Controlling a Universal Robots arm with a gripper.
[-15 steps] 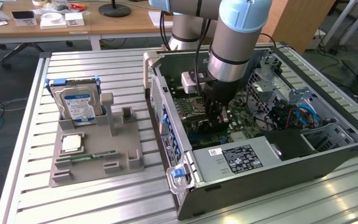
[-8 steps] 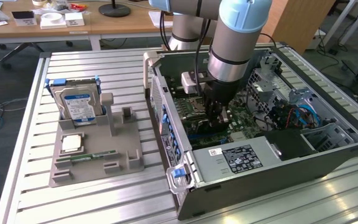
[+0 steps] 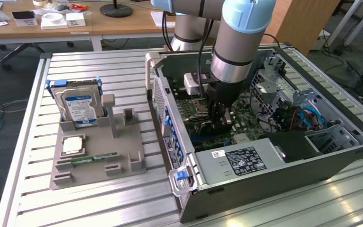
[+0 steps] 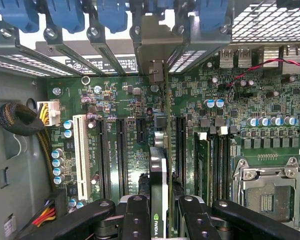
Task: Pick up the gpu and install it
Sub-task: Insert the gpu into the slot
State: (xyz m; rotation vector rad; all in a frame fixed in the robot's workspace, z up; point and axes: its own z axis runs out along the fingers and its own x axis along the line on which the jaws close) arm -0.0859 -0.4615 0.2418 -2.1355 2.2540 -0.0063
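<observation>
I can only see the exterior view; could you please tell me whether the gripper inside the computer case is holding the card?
Observer: Yes. In the wrist view the thin dark graphics card stands edge-on between the fingers of the black gripper.
Operator: Where is it over the board?
Observer: Over the green motherboard, between long black expansion slots.
Operator: Which way does it point?
Observer: Its far end points at the rear wall, below the blue retaining clips.
</observation>
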